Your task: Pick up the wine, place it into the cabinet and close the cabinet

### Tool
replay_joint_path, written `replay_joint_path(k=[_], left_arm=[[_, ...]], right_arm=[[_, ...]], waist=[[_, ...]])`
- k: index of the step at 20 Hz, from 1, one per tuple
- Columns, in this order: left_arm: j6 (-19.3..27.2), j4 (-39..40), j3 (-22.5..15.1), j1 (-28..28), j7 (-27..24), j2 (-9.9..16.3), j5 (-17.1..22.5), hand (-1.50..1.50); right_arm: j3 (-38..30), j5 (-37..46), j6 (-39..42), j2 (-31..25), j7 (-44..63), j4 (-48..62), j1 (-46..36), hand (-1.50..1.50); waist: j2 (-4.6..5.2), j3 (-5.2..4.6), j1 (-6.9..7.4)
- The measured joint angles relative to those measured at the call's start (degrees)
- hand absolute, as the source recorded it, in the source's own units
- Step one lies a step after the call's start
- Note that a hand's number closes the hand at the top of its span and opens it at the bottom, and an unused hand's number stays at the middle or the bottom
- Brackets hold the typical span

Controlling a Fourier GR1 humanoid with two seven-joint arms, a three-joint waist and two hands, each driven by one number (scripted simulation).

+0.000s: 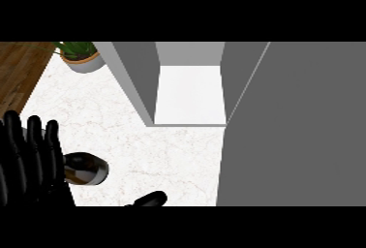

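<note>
wine (87, 168) on counter (143, 145) beside straight-fingered left hand (32, 160); cabinet (187, 92) open, bare inside; right hand (148, 199) unclear

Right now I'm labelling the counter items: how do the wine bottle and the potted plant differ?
The wine bottle is dark and glossy, near the lower left beside the left hand; the potted plant is green-leaved in a pale pot, at the far upper left. Both stand on the white counter.
</note>
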Motion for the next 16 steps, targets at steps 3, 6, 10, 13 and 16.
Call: replay_joint_path(k=[3,6,10,13,16], left_arm=[[-0.13,-0.36,0.37,2.15,0.52,1.09,-0.9,-1.5],[-0.87,-0.64,3.04,2.86,1.06,2.07,-0.89,-1.5],[-1.88,-1.03,5.7,4.47,1.66,3.53,-0.77,-1.5],[-1.61,-1.22,7.79,6.22,0.73,4.81,-0.31,-1.5],[-1.68,-1.33,9.91,7.26,0.7,5.83,0.45,-1.5]], right_arm=[[0.54,0.69,-0.57,0.38,0.88,-0.43,-0.59,-1.5],[0.18,0.97,-0.78,0.17,1.81,-0.79,-1.15,-1.5],[0.87,1.6,-1.13,0.62,1.95,-0.94,-1.09,-1.5],[0.0,1.69,-0.97,0.29,2.26,-1.06,-1.71,-1.5],[0.54,1.94,-1.61,0.3,3.66,-1.6,-1.98,-1.5]], waist=[[-0.02,-0.01,0.06],[-0.02,-0.02,0.03],[-0.05,-0.03,0.09],[-0.06,-0.04,0.14],[-0.13,-0.08,0.05]])
